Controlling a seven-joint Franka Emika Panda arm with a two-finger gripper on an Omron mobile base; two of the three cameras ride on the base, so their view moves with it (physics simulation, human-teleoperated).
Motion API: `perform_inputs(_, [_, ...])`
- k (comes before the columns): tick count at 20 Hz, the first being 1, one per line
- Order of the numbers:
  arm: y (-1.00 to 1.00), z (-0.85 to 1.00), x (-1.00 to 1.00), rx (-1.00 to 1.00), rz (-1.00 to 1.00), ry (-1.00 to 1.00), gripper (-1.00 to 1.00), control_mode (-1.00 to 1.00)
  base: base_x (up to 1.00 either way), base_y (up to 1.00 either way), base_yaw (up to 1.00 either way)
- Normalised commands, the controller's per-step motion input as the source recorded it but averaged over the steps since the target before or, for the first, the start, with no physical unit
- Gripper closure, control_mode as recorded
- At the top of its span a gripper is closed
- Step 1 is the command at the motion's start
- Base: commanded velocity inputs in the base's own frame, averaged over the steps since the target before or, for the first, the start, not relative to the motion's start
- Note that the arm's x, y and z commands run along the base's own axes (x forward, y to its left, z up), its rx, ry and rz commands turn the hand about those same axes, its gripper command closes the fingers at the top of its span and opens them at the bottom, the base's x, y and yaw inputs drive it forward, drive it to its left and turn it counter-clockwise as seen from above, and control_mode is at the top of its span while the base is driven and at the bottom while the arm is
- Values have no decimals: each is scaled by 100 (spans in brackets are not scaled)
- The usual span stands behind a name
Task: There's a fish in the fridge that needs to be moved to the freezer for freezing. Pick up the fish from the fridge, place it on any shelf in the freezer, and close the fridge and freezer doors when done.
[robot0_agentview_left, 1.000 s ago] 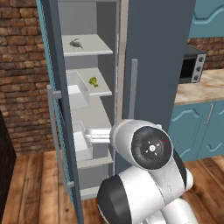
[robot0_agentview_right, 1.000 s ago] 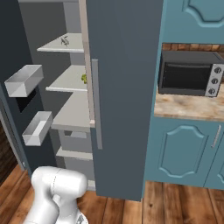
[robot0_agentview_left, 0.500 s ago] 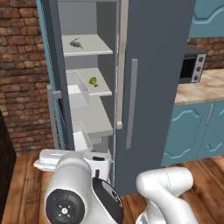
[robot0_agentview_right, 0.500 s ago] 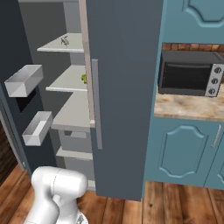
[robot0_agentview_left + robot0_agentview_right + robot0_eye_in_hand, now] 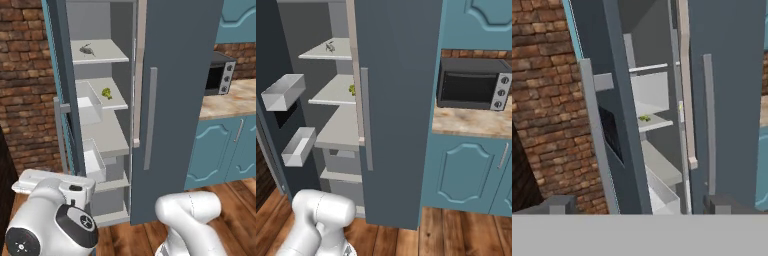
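Your jaws [image 5: 634,205] stand wide open and empty, low outside the open compartment. The fish [image 5: 87,49] lies well above them on the top shelf [image 5: 102,52], roughly crosswise to your reach.

Fish [image 5: 87,49] on shelf [image 5: 107,52] above broccoli [image 5: 106,93]

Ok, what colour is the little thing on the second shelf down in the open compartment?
Green, a small broccoli floret; clearest in the left base view.

We see a toaster oven [image 5: 472,84] on the surface [image 5: 476,123], teal cabinets [image 5: 466,172] below it, brick wall [image 5: 22,85] far left.
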Motion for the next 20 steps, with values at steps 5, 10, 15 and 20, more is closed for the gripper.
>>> perform_inputs(5, [27, -34, 65, 0, -3, 0, -100, -100, 0, 0, 0])
perform_inputs(10, [3, -48, 58, 0, 0, 0, -100, -100, 0, 0, 0])
perform_inputs(15, [13, -35, 36, 0, -2, -4, -100, -100, 0, 0, 0])
perform_inputs(20, [3, -22, 38, 0, -6, -2, -100, -100, 0, 0, 0])
